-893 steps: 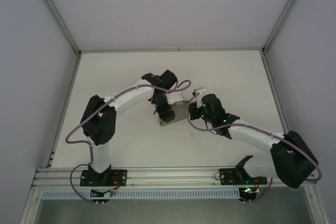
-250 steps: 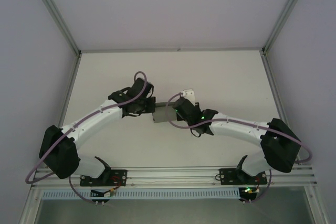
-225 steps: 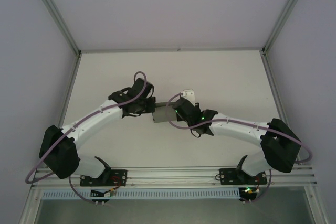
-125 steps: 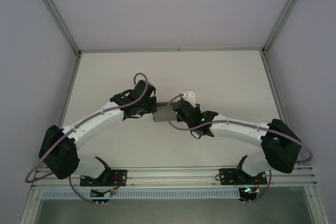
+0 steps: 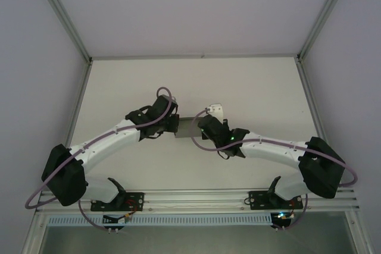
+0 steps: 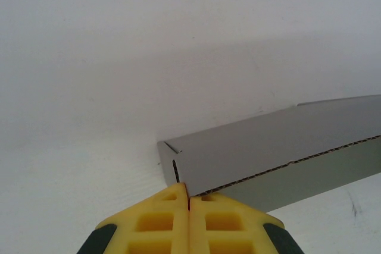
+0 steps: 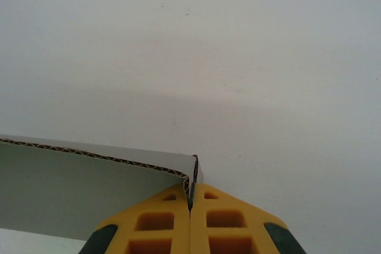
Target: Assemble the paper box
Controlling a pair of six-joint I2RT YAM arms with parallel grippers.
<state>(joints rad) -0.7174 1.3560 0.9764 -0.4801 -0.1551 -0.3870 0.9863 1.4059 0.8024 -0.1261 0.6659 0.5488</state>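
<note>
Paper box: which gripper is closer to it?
Neither: both hold the paper box. The left gripper pinches its left end, the right gripper its right end.

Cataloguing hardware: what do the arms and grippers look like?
The left arm and right arm have white tubular links, bulky black joint housings and a loose lilac cable each; small green lights glow on the right. The left gripper and right gripper have yellow fingers with moulded recesses and dark bases.

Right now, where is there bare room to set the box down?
Bare table runs from the paper box to the back rail, and from it down to the base rail. Crowded at centre, where left gripper and right gripper pinch the box's ends.
</note>
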